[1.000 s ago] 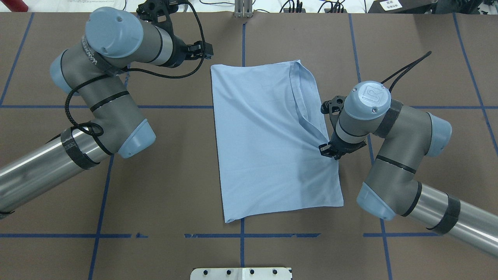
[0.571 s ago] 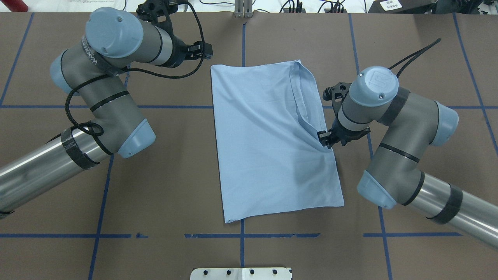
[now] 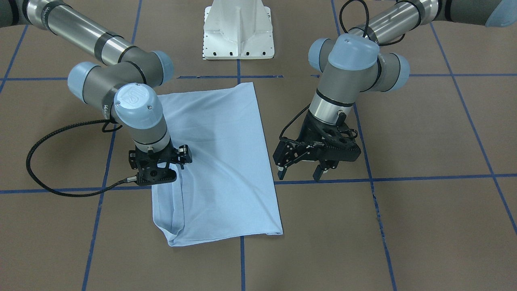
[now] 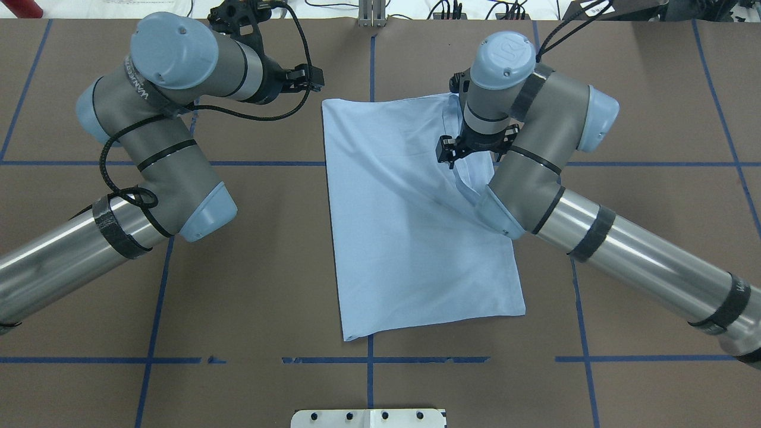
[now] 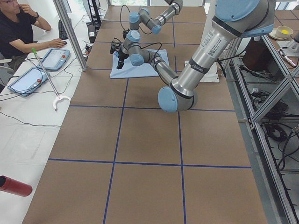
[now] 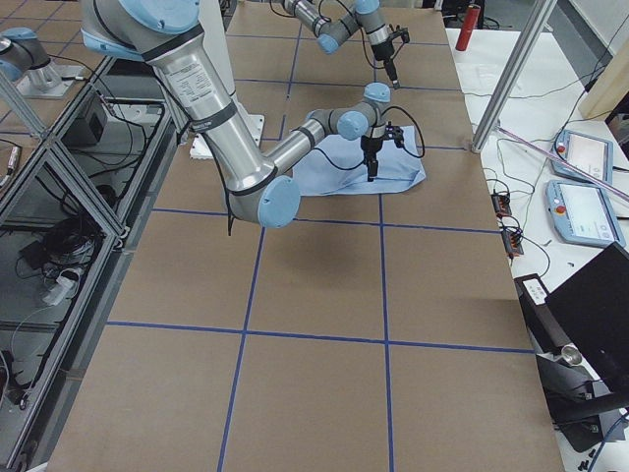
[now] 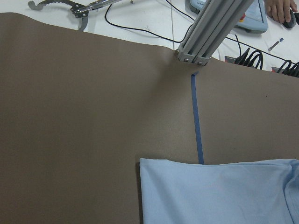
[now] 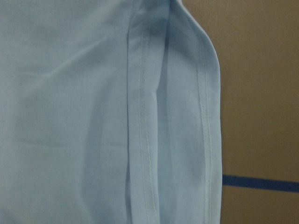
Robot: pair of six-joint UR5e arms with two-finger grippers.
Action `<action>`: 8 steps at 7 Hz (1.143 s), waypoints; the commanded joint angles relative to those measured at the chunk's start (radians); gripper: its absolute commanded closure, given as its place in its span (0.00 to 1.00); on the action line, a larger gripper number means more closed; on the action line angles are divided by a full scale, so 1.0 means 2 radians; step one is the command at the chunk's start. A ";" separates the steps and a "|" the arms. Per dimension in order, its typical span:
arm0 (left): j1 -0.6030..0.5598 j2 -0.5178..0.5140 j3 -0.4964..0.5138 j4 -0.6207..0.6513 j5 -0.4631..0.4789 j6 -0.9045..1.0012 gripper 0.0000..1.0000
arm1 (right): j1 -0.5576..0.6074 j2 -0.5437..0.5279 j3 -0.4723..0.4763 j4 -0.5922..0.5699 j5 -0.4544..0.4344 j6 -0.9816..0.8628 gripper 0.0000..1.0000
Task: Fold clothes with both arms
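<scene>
The clothes (image 4: 404,238) are one light blue shirt folded into a long rectangle on the brown table, also seen from the front (image 3: 226,161). A narrow hemmed strip (image 8: 177,116) is folded along its right side. My right gripper (image 4: 461,156) points down over that strip near the far end (image 3: 159,181); it is open and empty. My left gripper (image 3: 299,174) hangs open and empty just off the shirt's left edge, near the far left corner (image 4: 315,76). The left wrist view shows that corner (image 7: 215,191).
The white pedestal base (image 3: 238,32) stands at the robot's side of the table. Blue tape lines (image 4: 368,359) cross the brown surface. An aluminium post (image 7: 205,32) rises at the far edge. A person (image 5: 18,28) sits at a side desk with tablets.
The right arm swung from the middle of the shirt's right edge toward the far end, over the folded strip. The shirt lies much as before. The left arm has not moved.
</scene>
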State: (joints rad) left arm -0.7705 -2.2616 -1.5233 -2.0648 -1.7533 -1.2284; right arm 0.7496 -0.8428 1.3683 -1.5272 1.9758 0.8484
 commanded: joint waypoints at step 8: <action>-0.001 -0.001 0.000 0.000 0.000 0.001 0.00 | -0.001 0.049 -0.093 0.024 0.001 -0.004 0.26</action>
State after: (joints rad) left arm -0.7721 -2.2625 -1.5232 -2.0647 -1.7533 -1.2271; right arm 0.7520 -0.7476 1.1808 -1.4391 1.9741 0.8420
